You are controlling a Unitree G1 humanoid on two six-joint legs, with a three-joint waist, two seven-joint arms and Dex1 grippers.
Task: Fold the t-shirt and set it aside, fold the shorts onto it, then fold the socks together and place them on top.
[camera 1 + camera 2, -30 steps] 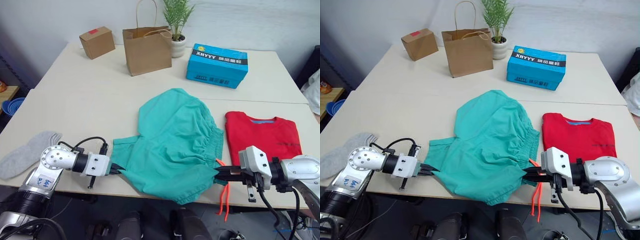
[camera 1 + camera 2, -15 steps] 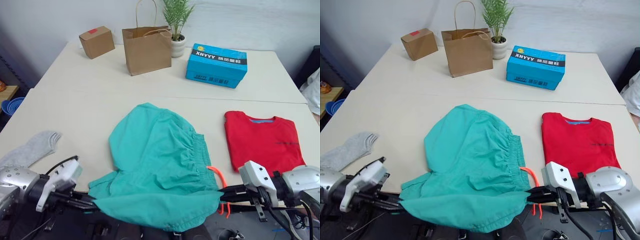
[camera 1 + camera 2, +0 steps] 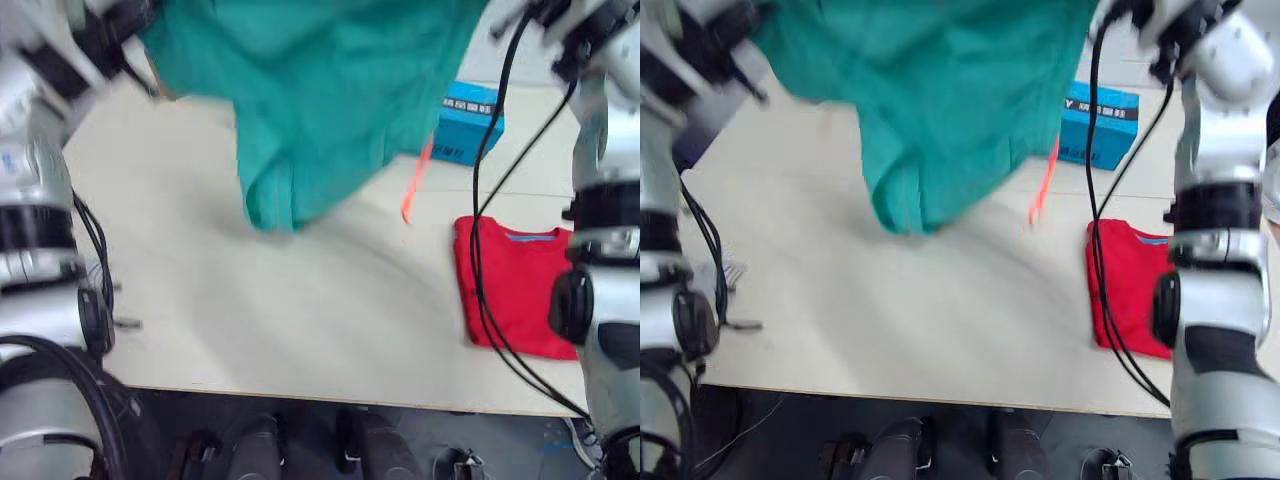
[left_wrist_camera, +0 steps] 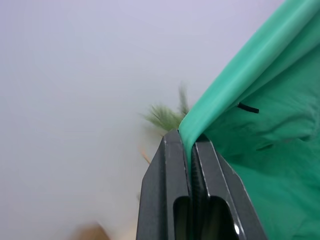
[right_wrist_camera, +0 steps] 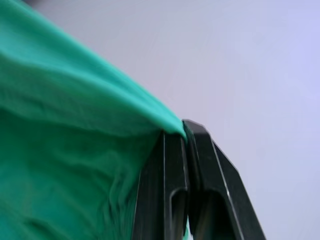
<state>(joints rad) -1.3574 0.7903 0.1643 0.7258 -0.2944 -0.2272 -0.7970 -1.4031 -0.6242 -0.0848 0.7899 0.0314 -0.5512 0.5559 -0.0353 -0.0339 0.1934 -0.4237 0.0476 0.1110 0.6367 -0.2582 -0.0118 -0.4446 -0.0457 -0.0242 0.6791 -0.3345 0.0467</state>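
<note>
The teal-green shorts (image 3: 310, 90) hang in the air above the table, spread between my two raised arms, with the orange drawstring (image 3: 415, 185) dangling below. My left gripper (image 4: 190, 142) is shut on one edge of the shorts (image 4: 260, 150). My right gripper (image 5: 186, 131) is shut on the other edge of the shorts (image 5: 65, 165). The red t-shirt (image 3: 515, 285) lies folded flat on the table at the right, partly behind my right arm. A bit of grey sock (image 3: 730, 272) shows at the table's left edge behind my left arm.
A blue box (image 3: 470, 120) stands at the back right, partly behind the hanging shorts. The cream table (image 3: 300, 320) is bare below the shorts. Black cables run down both arms. A plant (image 4: 167, 115) shows faintly in the left wrist view.
Both arms have swung up from the table's front edge, lifting the shorts off the table into the air. The t-shirt has stayed put.
</note>
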